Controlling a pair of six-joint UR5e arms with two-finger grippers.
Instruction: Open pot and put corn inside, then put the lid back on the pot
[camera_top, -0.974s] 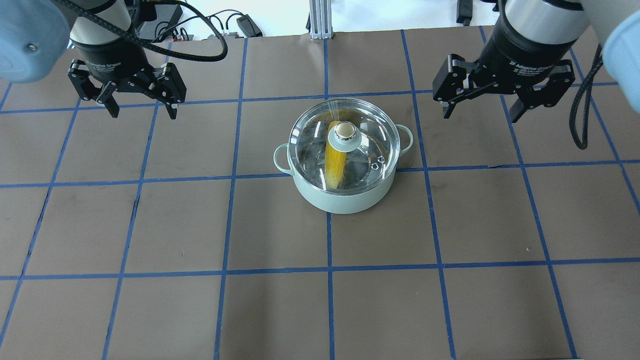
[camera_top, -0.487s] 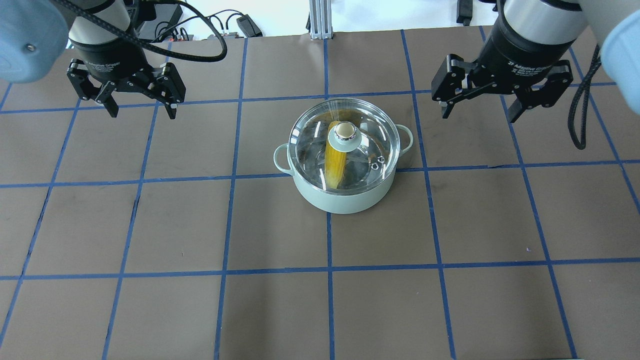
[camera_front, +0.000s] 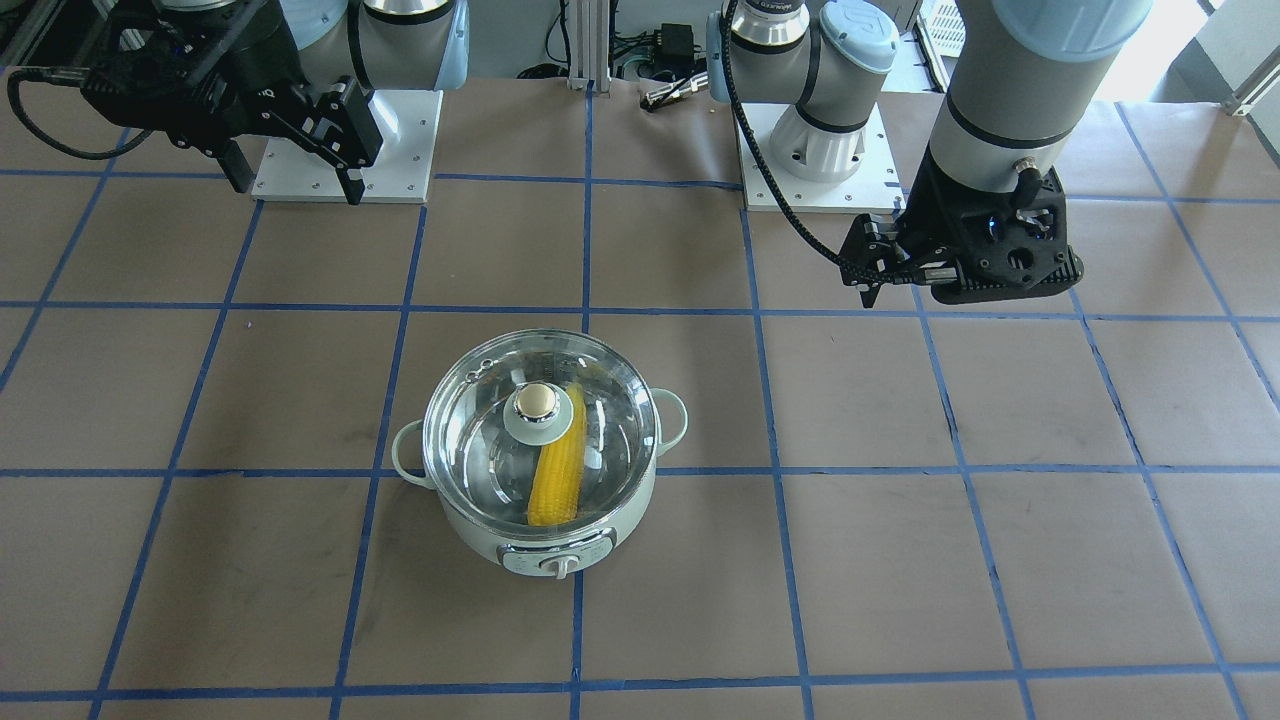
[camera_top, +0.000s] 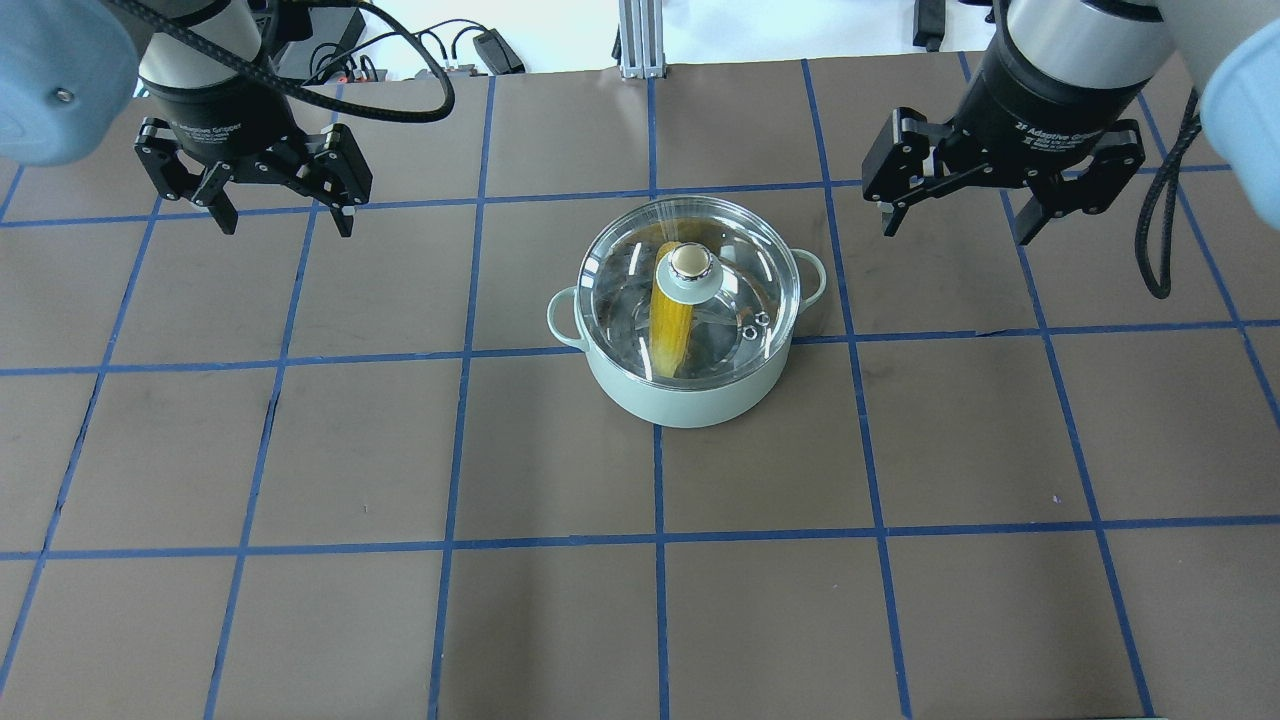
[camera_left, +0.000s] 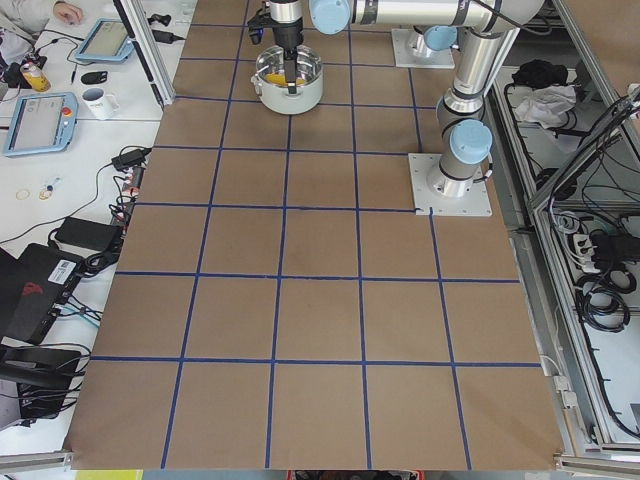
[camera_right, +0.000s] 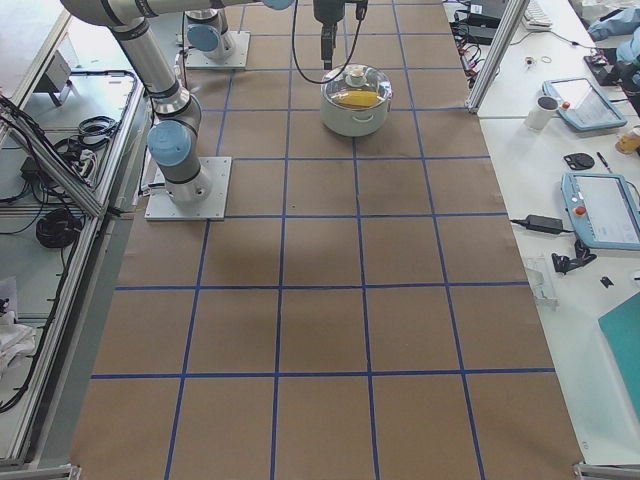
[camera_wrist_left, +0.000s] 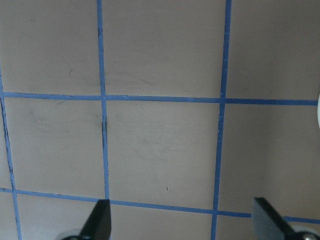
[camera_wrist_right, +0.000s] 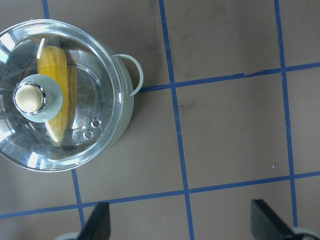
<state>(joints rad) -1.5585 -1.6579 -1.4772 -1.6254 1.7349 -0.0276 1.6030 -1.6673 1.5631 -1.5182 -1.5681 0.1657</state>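
The mint-green pot (camera_top: 690, 400) stands mid-table, with its control knob (camera_front: 562, 567) facing away from the robot. The glass lid (camera_top: 730, 270) sits on the pot, its beige knob (camera_top: 690, 262) upright. The yellow corn (camera_top: 670, 325) lies inside, seen through the glass. It also shows in the front view (camera_front: 558, 480) and the right wrist view (camera_wrist_right: 54, 90). My left gripper (camera_top: 283, 225) is open and empty, high at the far left. My right gripper (camera_top: 955, 230) is open and empty, high at the far right. Both are well apart from the pot.
Brown table covering with a blue tape grid (camera_top: 655, 540). Cables and a metal post (camera_top: 640, 40) lie beyond the far edge. The arm bases (camera_front: 345, 150) stand on the robot's side of the table. A side bench with tablets and a mug (camera_left: 98, 100) is off the table.
The right gripper has not moved. The left gripper, pot, lid and corn have barely moved.
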